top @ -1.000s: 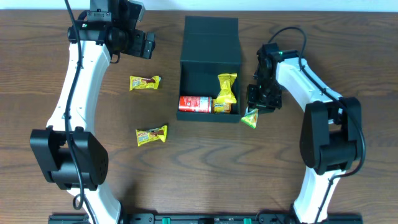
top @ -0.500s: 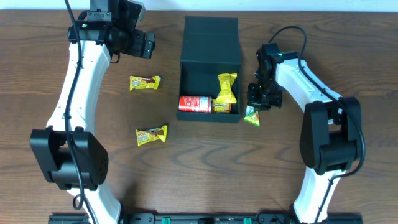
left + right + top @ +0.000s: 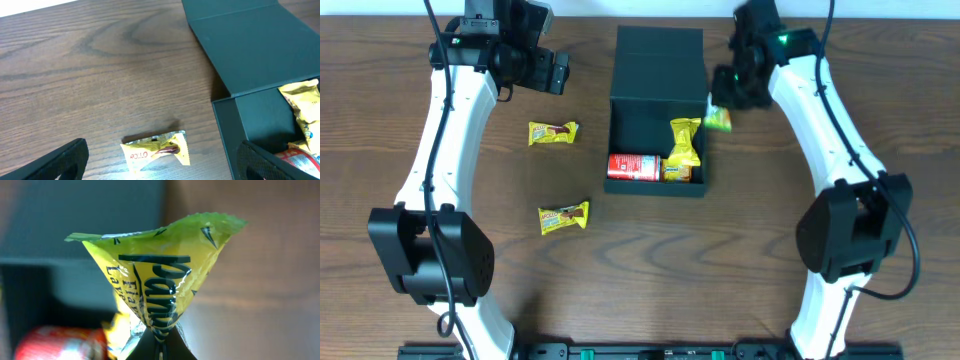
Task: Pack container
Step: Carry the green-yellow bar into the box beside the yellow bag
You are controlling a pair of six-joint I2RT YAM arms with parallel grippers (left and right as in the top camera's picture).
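In the middle of the table (image 3: 620,285) sits the container (image 3: 645,125), a dark green box with its top open. Its lid (image 3: 660,55) lies flat on the far side, joined to the box. Inside, by the near wall, lies a red can (image 3: 630,166). A yellow packet (image 3: 685,140) rests by the right wall, and a bit of one more packet peeks out under it. The right gripper (image 3: 722,108) is up in the air by the far right corner of the box, just past its right wall. Its jaws are pinched tight on the bottom tip of a green packet (image 3: 160,280), which fans out wide above the fingers (image 3: 172,354). From above, the green packet shows just beside the right edge of the box; I cannot tell if it touches. The left gripper (image 3: 556,72) is at the far left, well apart from the box. Its jaws are spread wide and hold nothing. Two more yellow packets lie on the table left of the box. The far packet (image 3: 552,132) is close under the left gripper. The near packet (image 3: 563,216) lies closer to the front, apart from the other.
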